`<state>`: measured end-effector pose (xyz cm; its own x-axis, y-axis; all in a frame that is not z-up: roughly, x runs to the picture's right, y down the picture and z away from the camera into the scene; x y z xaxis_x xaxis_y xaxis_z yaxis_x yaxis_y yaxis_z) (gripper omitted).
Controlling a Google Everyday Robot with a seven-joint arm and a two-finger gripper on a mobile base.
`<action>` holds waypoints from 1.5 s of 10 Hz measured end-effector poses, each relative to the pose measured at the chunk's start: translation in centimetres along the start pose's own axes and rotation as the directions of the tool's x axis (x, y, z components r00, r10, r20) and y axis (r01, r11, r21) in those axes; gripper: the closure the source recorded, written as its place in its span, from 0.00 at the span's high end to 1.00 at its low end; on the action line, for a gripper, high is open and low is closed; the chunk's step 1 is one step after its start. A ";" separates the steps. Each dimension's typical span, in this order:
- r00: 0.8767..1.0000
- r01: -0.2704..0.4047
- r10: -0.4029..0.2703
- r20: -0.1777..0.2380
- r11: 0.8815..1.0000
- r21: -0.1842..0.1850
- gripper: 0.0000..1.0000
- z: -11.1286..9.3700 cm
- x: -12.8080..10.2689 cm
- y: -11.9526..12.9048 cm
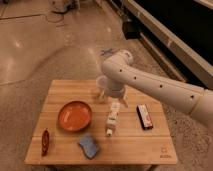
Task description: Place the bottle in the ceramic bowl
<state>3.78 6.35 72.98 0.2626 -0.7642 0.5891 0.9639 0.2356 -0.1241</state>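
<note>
The small white bottle [112, 118] lies on its side on the wooden table [130, 142], cap end toward the front, just right of the orange ceramic bowl [75, 116]. The bowl is empty. My gripper [111, 99] hangs from the white arm well above the bottle's far end, open. It holds nothing.
A black-and-white bar [144, 116] lies to the right of the bottle. A blue sponge [89, 145] lies in front of the bowl. A small dark red object [45, 141] lies at the table's front left. Shiny floor surrounds the table.
</note>
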 end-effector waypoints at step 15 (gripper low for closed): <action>1.000 0.020 -0.020 0.009 0.999 -0.034 0.80 13.1 2.4 0.8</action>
<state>4.64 12.58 84.75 0.2434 -0.7632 0.5986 0.9699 0.1998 -0.1396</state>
